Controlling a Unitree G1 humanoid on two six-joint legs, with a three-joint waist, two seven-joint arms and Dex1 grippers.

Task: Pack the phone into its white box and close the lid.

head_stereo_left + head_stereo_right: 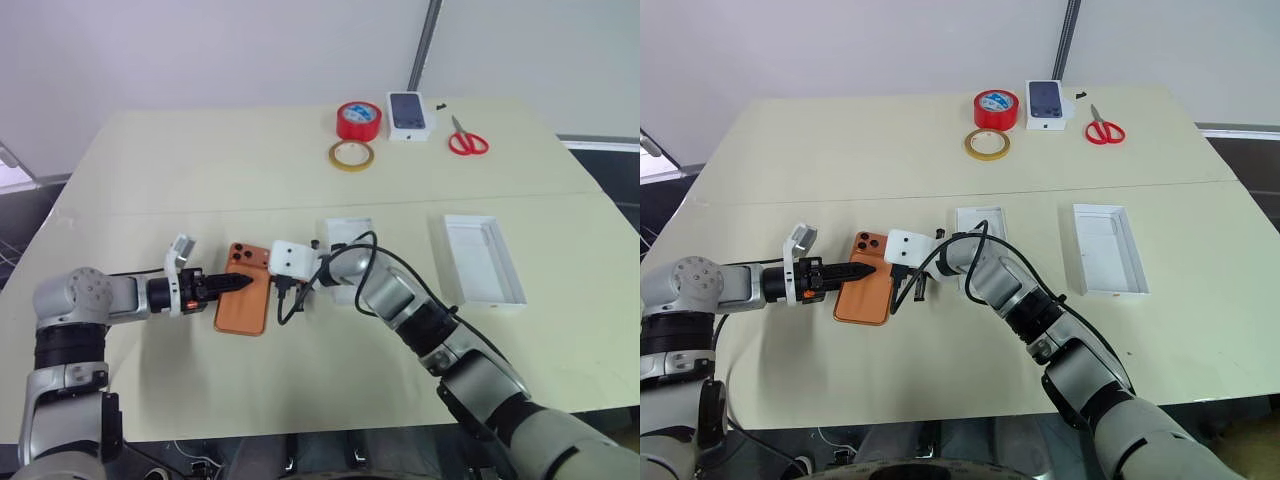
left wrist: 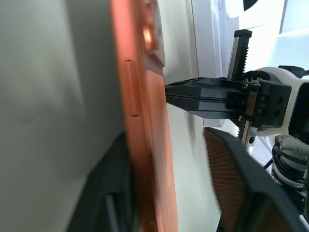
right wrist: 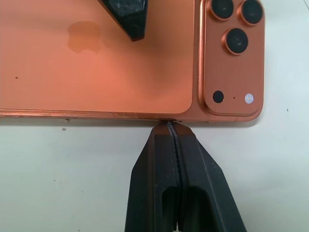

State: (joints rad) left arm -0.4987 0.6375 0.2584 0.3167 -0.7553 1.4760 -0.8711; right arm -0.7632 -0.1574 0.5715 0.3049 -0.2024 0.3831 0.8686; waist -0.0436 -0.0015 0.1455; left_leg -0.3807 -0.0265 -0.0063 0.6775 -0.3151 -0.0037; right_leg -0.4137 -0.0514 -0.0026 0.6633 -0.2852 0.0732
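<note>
Cream table (image 1: 200, 170). Right gripper (image 3: 172, 126): fingers pressed together, tips against the phone (image 1: 245, 290) edge. Left gripper (image 1: 238, 283): fingers straddle the opposite edge, one over its back; grip cannot be confirmed. Beyond, white box (image 1: 347, 235) partly hidden, contents unseen; lid (image 1: 484, 260) lies hollow-up, well apart.

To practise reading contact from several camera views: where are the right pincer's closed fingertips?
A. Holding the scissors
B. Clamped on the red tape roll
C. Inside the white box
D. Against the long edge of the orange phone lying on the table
D. The right wrist view shows the right pincer with its fingers pressed together, tips butted against the long side edge of the phone, which lies camera side up on the table.
</note>
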